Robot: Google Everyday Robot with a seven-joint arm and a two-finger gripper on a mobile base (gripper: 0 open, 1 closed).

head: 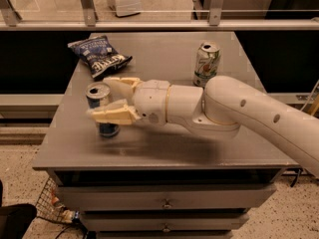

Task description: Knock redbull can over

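Observation:
The redbull can [99,94] stands upright near the left front of the grey table [164,148]; it is slim, blue and silver, with a silver top. My gripper [103,99] is open, with its cream fingers on either side of the can: one finger [110,115] crosses in front of the can's middle, the other [122,83] lies behind and to the right of its top. My white arm reaches in from the right. I cannot tell whether a finger touches the can.
A dark blue chip bag [98,55] lies at the table's back left. A wider white-and-green can [206,62] stands upright at the back right, just behind my arm. Drawers [164,202] sit under the tabletop.

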